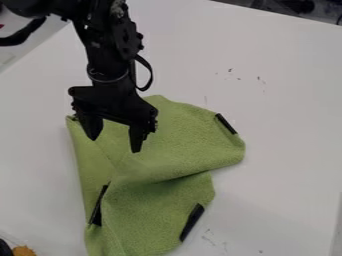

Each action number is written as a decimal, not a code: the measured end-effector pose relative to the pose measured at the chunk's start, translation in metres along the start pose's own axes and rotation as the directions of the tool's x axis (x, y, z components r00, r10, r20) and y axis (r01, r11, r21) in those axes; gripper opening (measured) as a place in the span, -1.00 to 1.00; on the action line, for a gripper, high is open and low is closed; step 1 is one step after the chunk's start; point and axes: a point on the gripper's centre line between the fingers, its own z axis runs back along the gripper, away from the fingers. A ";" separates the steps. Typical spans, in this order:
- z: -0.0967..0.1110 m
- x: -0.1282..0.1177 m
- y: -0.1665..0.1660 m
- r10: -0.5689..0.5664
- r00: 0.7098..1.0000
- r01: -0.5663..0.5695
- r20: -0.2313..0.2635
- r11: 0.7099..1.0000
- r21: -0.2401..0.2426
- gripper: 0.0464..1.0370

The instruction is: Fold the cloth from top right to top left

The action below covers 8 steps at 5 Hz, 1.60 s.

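Bottom left corner: a dark rounded object (pixel 4 248), cut off by the edge of the view, with an orange-brown lumpy object (pixel 25 251) just to its right; I cannot tell what either is.
Green cloth (pixel 167 150): lies rumpled on the white table (pixel 287 125), from under the gripper down to the bottom edge of the view; its left side runs down in a long, fairly straight edge.
Left black strip (pixel 98 206): on the lower left part of the cloth, slanting, next to a crease.
Black gripper (pixel 115 145): hangs over the upper left part of the cloth, fingers pointing down and spread well apart, green fabric showing between them; nothing is gripped. Whether the tips touch the cloth I cannot tell.
Cloth's middle: a fold crosses it, the upper part bulging out to the right above a narrower lower part.
Lower black strip (pixel 192 222): slanting along the right edge of the lower part.
Upper black strip (pixel 226 123): slanting the other way, near the upper right edge of the cloth.
Dark marks: small specks on the table, some beyond the cloth's upper right edge, others near its lower right.
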 end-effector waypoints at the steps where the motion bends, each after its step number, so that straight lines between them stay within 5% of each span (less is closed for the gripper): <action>1: -0.004 -0.002 -0.001 0.001 1.000 -0.001 -0.017 1.000 -0.001 0.93; 5: -0.009 0.084 -0.096 -0.190 0.979 0.198 0.069 0.972 -0.126 0.93; 8: -0.048 0.121 -0.124 -0.077 0.987 0.101 0.141 0.979 -0.179 0.93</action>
